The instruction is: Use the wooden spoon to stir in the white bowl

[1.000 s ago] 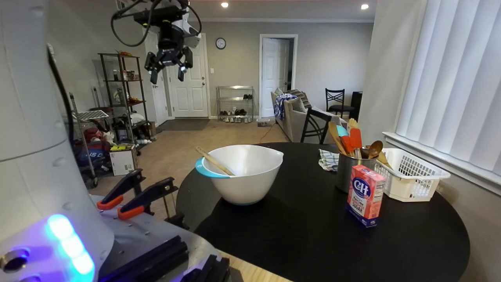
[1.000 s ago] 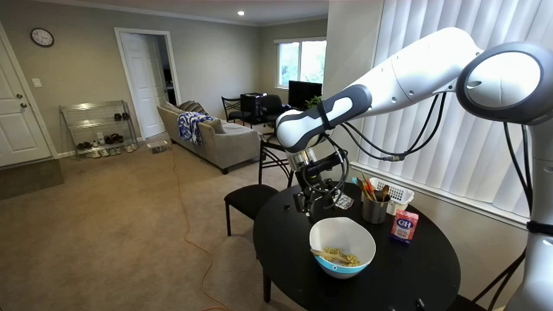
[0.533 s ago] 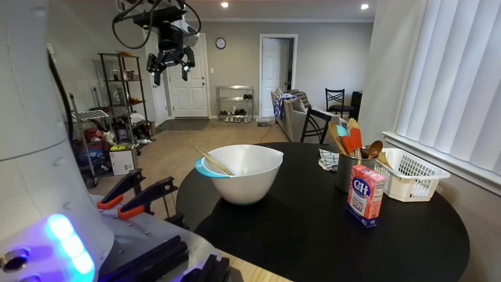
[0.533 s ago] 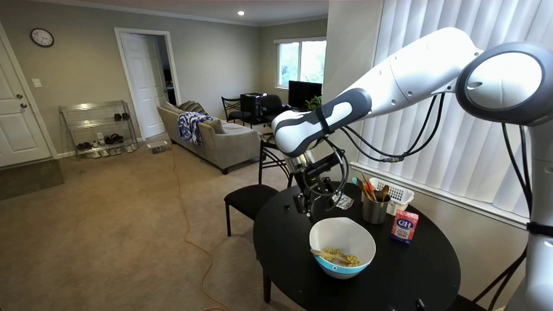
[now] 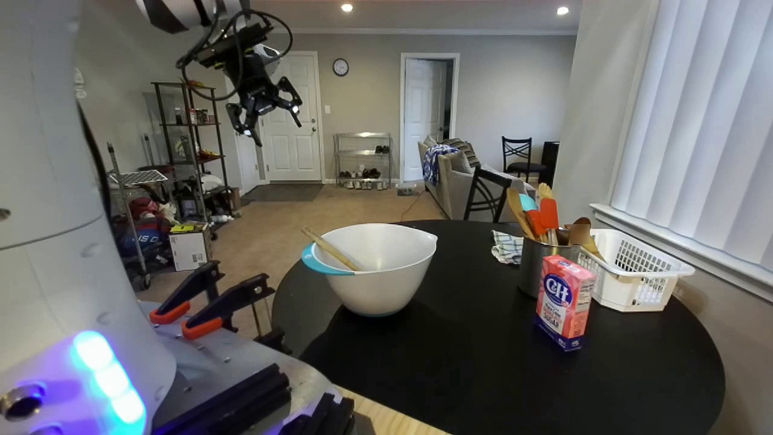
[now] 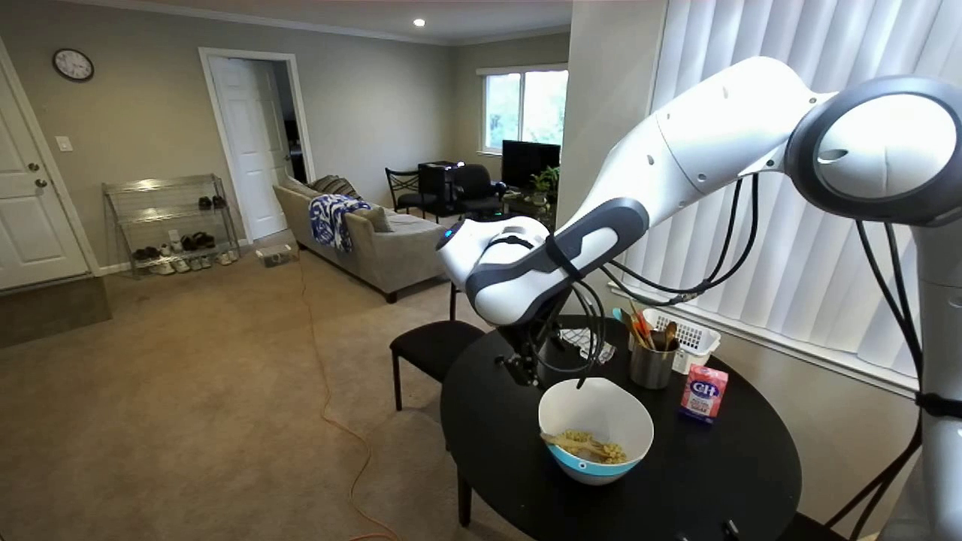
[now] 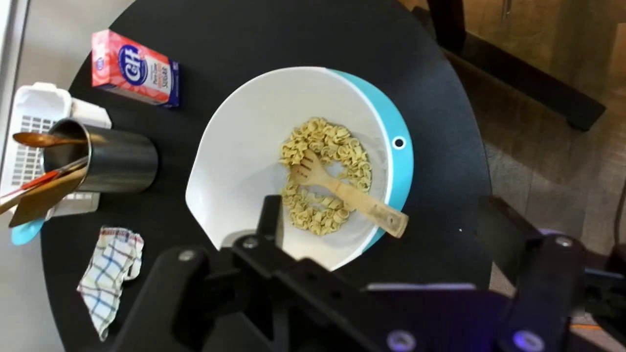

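The Robotiq gripper, jaws wide and empty, now tilts further, likely lining up the wooden spoon beyond them.

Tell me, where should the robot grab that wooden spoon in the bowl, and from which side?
Probably by the upper handle of the wooden spoon, coming down from above and pinching across its narrow width. That part is straight and bare, sloping up past the turquoise rim of the white bowl, while the head lies among pasta-like pieces.
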